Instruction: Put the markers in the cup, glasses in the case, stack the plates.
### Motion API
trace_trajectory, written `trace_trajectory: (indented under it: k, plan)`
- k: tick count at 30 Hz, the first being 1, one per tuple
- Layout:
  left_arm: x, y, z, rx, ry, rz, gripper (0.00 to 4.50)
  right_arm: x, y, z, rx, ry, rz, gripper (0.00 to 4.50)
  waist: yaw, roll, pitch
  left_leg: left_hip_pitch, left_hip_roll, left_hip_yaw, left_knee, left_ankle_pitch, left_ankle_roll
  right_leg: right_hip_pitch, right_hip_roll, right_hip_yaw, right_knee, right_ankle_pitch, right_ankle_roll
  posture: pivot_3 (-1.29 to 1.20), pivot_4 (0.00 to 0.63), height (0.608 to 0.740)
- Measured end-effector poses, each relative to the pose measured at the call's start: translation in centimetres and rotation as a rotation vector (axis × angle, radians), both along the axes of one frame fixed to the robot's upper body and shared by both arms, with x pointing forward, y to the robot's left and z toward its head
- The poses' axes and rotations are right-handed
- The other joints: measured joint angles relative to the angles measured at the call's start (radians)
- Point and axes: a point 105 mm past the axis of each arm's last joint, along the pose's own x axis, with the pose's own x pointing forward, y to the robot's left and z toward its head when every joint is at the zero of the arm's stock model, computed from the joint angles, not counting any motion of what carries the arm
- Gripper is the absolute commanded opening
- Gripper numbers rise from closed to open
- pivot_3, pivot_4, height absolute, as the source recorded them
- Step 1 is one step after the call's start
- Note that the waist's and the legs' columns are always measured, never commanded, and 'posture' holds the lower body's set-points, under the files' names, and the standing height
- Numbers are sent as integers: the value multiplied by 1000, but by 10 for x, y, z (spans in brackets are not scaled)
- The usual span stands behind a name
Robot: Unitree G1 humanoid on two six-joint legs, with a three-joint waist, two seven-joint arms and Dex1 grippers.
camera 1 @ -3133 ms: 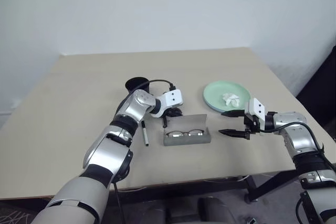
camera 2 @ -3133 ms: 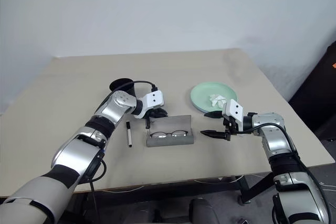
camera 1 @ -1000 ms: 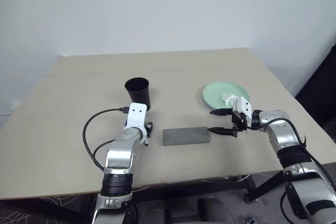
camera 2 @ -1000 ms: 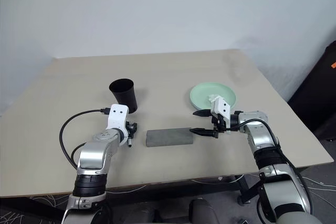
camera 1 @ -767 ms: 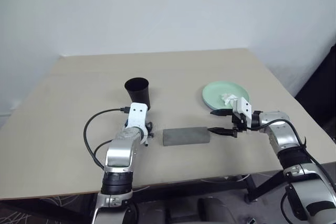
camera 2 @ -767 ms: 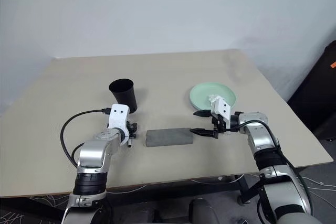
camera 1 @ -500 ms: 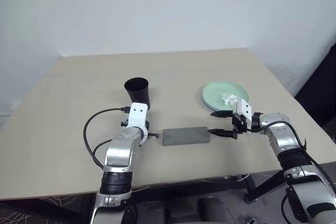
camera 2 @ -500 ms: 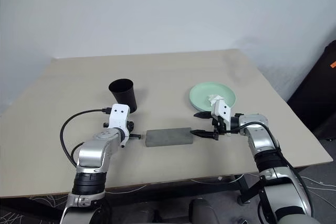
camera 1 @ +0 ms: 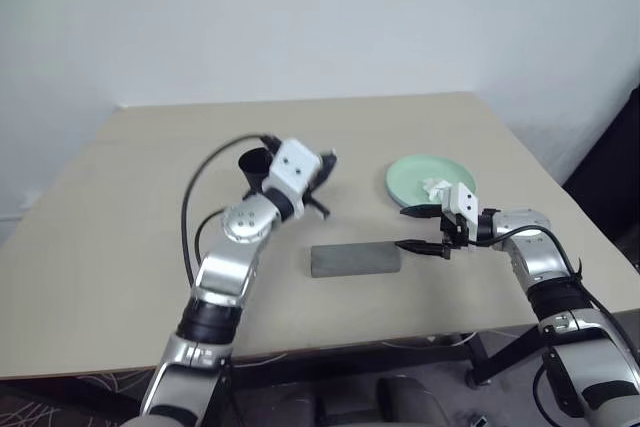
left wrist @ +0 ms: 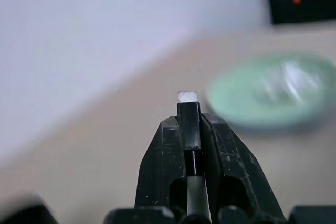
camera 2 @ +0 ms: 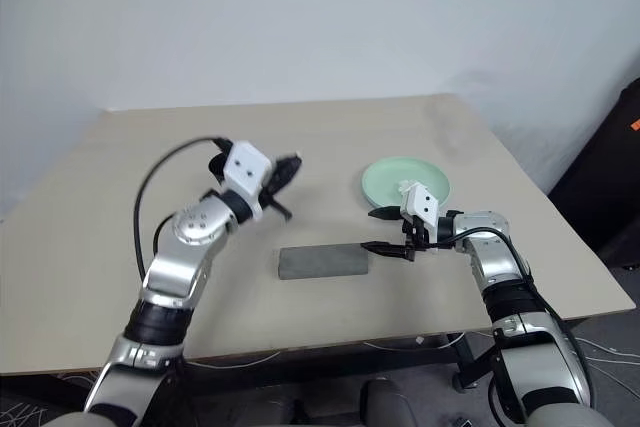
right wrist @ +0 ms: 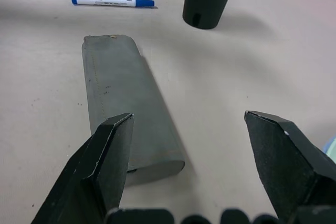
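Note:
My left gripper [camera 1: 318, 185] is raised above the table just right of the black cup [camera 1: 255, 164], shut on a marker [left wrist: 189, 124] with a dark body and a white end. The arm hides part of the cup. The grey case [camera 1: 355, 259] lies closed on the table's middle, and the glasses are hidden. My right gripper [camera 1: 420, 229] hangs open at the case's right end with nothing between its fingers. A blue-capped marker [right wrist: 113, 0] lies on the table beyond the case's far end. The mint green plate [camera 1: 410, 172] sits at the right.
A white tissue wad [camera 1: 437, 187] lies on the green plate. A black cable [camera 1: 195, 202] loops from my left wrist over the table. The table's front edge [camera 1: 330, 352] runs close below the case.
The case lid has shut over the glasses. My left gripper closed on the marker beside the case, then rose and swung right, up next to the cup. The right gripper has shifted slightly left, toward the case.

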Motion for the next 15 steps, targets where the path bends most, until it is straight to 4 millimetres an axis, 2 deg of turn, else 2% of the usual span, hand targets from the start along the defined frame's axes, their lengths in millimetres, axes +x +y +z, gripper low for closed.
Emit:
trace_trajectory:
  k: [4,7,11,15]
  plan:
    - [31,36,23,-26,-167,236,21,0,-1,-3,-5,5,-5,3658,-1,0,0,0,0,1,0,0,1,1,0,0,0,0,0,0,0,740]
    - [43,59,22,-59,-217,350,21,0,-1,-3,-7,-1,-6,3658,1,0,0,0,0,1,0,0,1,0,0,-1,0,1,2,0,0,740]
    - [52,69,10,-76,-225,392,21,1,-1,1,19,7,-9,3658,3,0,0,-2,-2,0,0,0,1,0,-1,-2,-1,2,3,0,0,740]
    - [57,71,2,-85,-230,390,21,3,-2,20,127,18,-33,3658,2,0,0,-2,-2,0,0,0,1,0,-2,-2,-2,3,4,0,0,740]
